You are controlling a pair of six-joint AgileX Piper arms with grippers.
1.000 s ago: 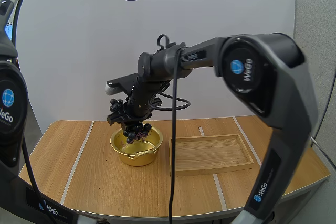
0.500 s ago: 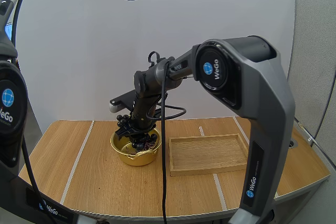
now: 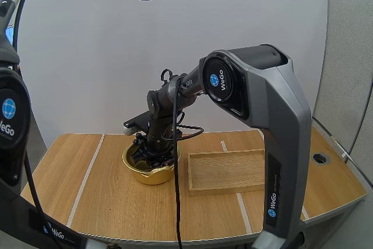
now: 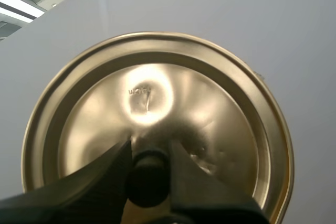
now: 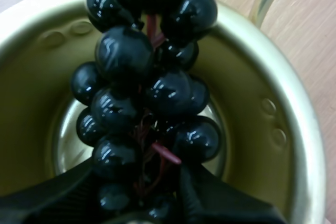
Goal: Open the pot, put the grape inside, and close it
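Right gripper [image 5: 139,203] pinches the grapes [image 5: 142,93], and the bunch hangs inside the pot [image 5: 296,145] on the table [image 3: 99,196]. Whether it touches the bottom I cannot tell. To do this step well, lower until the berries rest, then open wide and lift straight up so no stalk snags. Left gripper [image 4: 148,155] clamps the knob [image 4: 148,187] of the lid [image 4: 210,103], held high. The grapes are glossy black spheres on thin red stalks. Pot and lid are thin gold metal, round and smooth.
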